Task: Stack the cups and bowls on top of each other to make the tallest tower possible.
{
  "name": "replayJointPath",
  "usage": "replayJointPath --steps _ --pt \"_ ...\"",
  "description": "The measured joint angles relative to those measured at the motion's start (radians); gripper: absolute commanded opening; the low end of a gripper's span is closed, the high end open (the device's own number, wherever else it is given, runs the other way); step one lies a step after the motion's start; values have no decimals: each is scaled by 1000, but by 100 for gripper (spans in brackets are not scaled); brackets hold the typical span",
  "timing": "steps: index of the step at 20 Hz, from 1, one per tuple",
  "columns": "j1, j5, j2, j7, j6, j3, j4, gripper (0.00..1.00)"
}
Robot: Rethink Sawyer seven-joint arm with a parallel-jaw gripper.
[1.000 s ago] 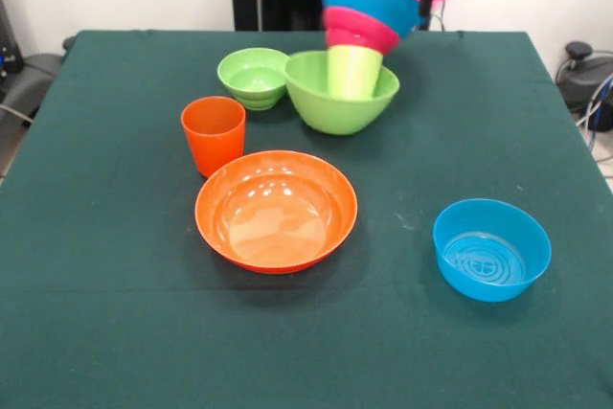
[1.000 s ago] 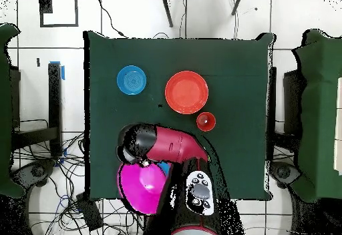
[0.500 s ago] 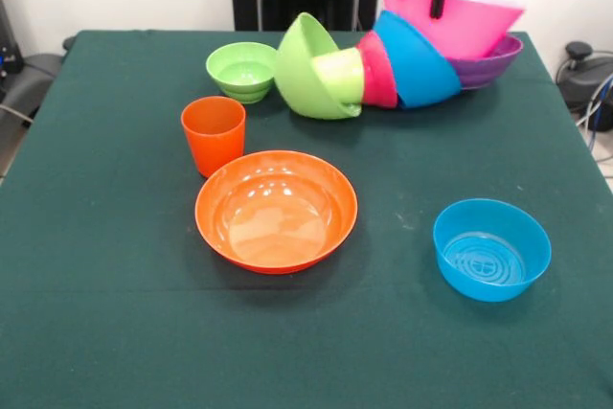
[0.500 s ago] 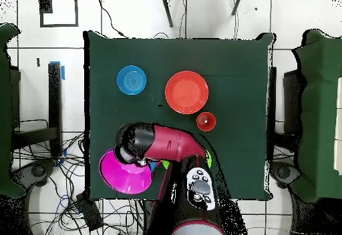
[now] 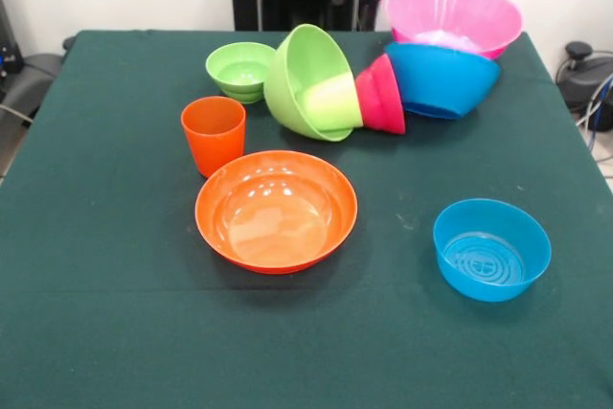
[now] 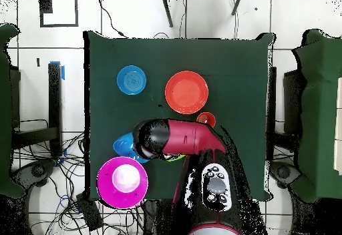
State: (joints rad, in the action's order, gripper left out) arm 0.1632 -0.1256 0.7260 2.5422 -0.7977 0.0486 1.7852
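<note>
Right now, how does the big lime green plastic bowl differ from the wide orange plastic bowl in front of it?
The big lime green bowl lies tipped on its side, while the wide orange bowl sits upright. The green one has a pale green cup nested in it; the orange one is empty. The green one is deeper, the orange one shallower and wider. Both are glossy and round.

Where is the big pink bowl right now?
In the front view, the pink bowl sits upright at the table's far right corner, just behind the tipped blue bowl. Overhead, it shows at lower left, at the table's edge.
</note>
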Motion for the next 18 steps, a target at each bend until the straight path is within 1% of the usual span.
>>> replayJointPath --steps 2,4,13,18 --pt "10 -37 -8 0 0 14 -35 100" --pt "12 -49 -20 0 5 20 -58 100" --pt "12 -55 -104 0 60 23 -156 100" --pt "13 -55 -144 0 64 23 -197 100"
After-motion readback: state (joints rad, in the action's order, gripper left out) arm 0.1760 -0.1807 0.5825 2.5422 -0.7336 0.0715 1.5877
